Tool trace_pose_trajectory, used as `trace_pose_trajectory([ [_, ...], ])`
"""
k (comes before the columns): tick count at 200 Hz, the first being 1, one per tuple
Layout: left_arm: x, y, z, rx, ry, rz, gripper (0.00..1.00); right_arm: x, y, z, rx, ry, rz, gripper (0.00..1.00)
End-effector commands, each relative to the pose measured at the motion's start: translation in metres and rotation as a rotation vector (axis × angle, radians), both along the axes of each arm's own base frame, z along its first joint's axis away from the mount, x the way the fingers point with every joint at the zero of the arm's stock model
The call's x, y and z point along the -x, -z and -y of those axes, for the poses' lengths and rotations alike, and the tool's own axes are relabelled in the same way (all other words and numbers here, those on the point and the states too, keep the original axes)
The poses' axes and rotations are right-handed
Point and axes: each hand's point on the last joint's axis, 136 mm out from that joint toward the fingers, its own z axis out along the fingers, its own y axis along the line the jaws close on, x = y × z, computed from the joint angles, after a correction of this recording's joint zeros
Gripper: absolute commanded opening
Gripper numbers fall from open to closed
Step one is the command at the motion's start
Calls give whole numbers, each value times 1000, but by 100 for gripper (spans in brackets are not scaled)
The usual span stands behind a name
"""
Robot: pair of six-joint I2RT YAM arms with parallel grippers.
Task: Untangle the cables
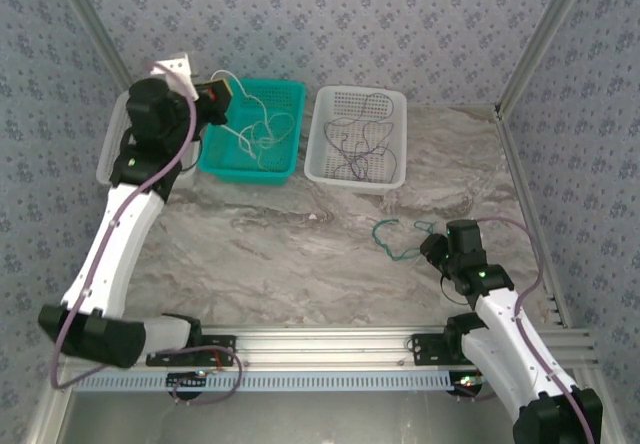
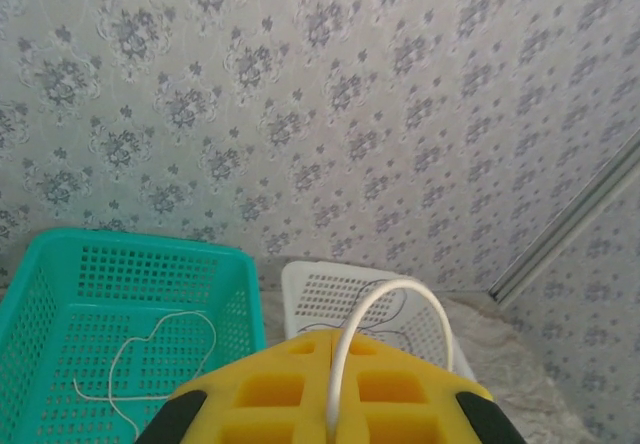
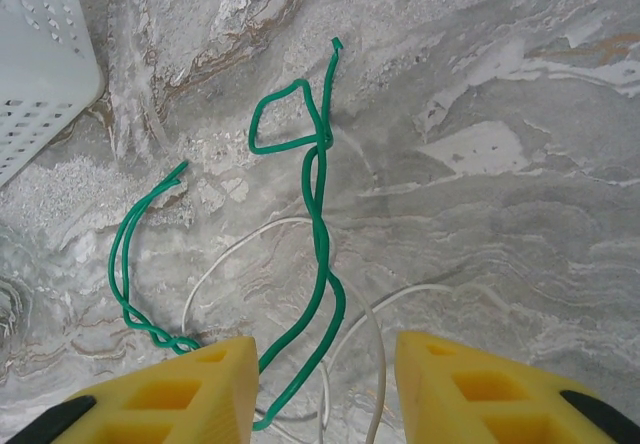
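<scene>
Marble table [image 3: 520, 114] bears green cable [image 3: 318, 194] between right end effector [image 3: 325, 352]'s jaws.

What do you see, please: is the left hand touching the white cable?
Touching. The left wrist view shows the white cable arching out from the seam of the shut left hand.

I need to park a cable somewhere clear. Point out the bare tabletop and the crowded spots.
Bare marble lies before the green basket and white basket, between the left arm and the green cable; more right of the white basket. Crowded around the right gripper, where green crosses white cable.
</scene>
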Motion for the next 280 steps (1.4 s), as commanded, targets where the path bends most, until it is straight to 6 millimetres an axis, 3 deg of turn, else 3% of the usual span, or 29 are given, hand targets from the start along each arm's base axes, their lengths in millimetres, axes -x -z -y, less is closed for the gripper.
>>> trace_pose_trajectory([
  [1, -21, -33, 2, -24, 23, 109, 0, -4, -13, 1, 5, -6, 29, 43],
  [44, -85, 45, -5, -35, -3, -69, 0, -6, -14, 2, 7, -3, 38, 45],
  [98, -114, 125, -15, -22, -38, -211, 0, -6, -14, 4, 20, -12, 38, 46],
  [122, -115, 140, -25, -24, -99, -261, 21, -6, -14, 4, 15, -14, 34, 47],
  [137, -111, 138, -33, -22, -140, -274, 36, -5, -13, 6, 24, -14, 31, 47],
  [149, -104, 128, -33, -7, -140, -262, 43, -4, -12, 9, 33, -3, 22, 47],
  [178, -72, 90, -24, 70, -103, -189, 46, -3, -14, 14, 44, 12, 17, 48],
  [199, -35, 55, -10, 129, -48, -102, 46, -4, -16, 19, 53, 29, 16, 49],
  [220, 7, 32, 11, 133, 15, -28, 46, -6, -18, 23, 48, 46, 12, 50],
  [248, 63, 25, 45, 96, 99, 36, 46, -16, -16, 18, 7, 29, 7, 53],
  [280, 104, 44, 78, 39, 203, 21, 46, -28, -5, 8, -46, -3, -31, 53],
])
